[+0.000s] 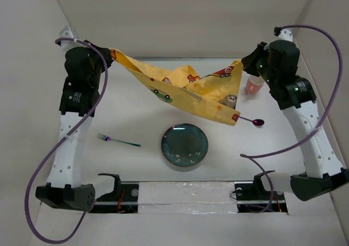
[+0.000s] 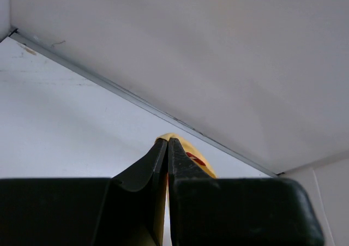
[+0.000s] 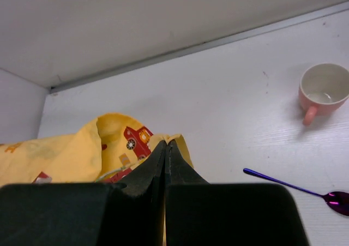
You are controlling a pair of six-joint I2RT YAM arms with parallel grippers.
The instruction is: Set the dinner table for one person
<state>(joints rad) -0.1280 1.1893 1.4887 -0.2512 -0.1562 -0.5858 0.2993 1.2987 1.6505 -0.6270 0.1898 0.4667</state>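
Far left beyond plate (image 1: 184,145): my left gripper (image 1: 109,54) raised, pinched tight on one cloth (image 1: 191,90) corner. Cloth spans hand to hand, long axis left-right, sagging over table (image 1: 131,115) beyond plate. Fork (image 1: 118,141) lies left of plate, spoon (image 1: 252,120) right, cup (image 1: 254,84) beyond spoon. Far right: right gripper (image 1: 242,63) clamped on other corner, arm reared up. Neither arm nearer; judging both must lower together.

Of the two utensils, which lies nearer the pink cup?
The spoon, right of the plate, below the cup and by the cloth's low corner. The fork lies left of the plate, far from the cup.
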